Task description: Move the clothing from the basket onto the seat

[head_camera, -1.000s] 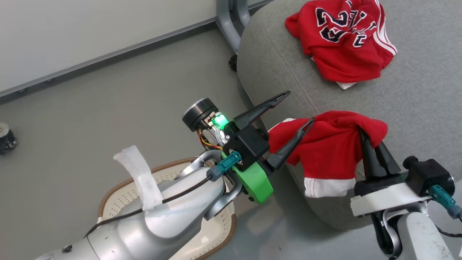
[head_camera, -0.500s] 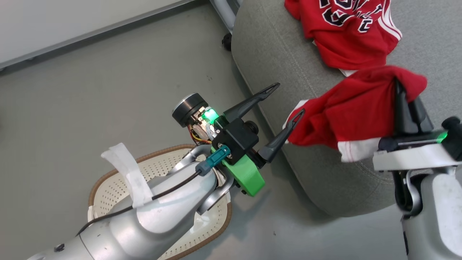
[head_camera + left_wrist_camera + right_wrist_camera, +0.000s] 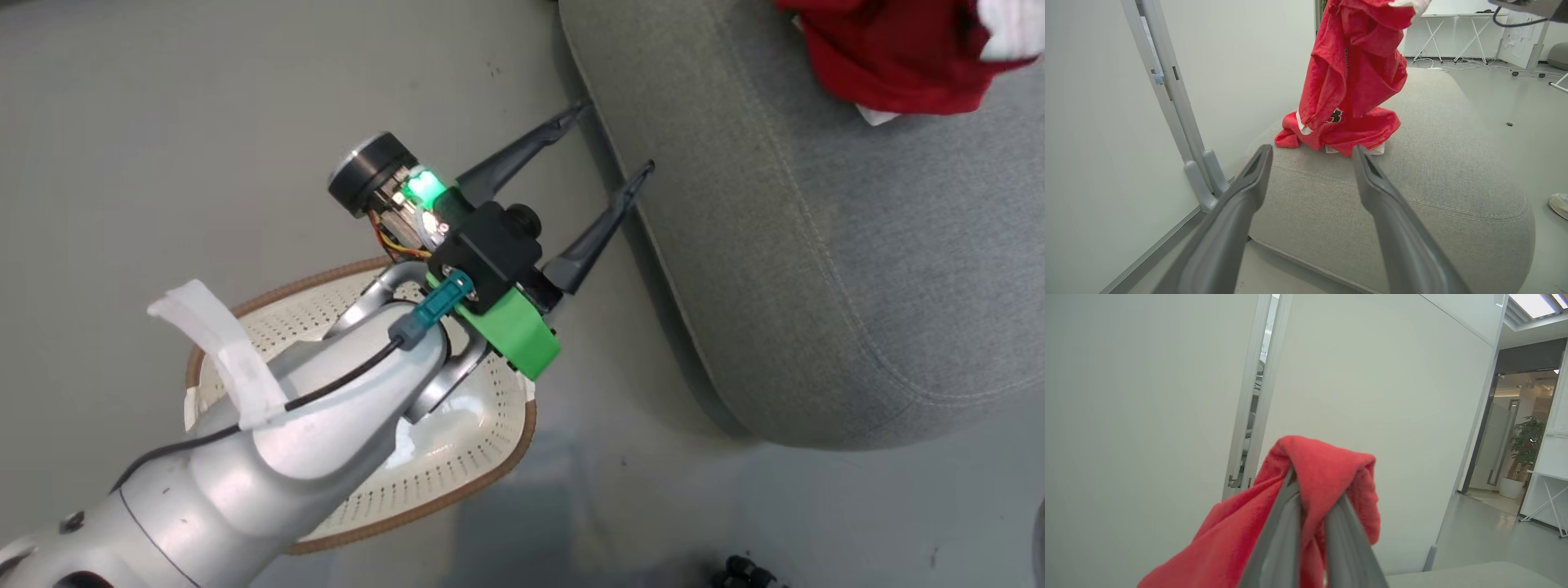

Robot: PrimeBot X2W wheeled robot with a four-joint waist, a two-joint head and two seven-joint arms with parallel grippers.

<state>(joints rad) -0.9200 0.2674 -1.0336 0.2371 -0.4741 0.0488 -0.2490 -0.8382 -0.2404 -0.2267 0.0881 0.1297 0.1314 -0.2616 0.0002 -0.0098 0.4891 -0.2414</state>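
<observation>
Red clothing (image 3: 1355,81) over grey seat (image 3: 1433,183)

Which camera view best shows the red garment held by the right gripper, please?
The left wrist view: the garment hangs in folds above the seat. The right wrist view gives a bunched fold in the right gripper's shut jaws. The head view has red cloth at its top; I cannot tell which garment.
</observation>
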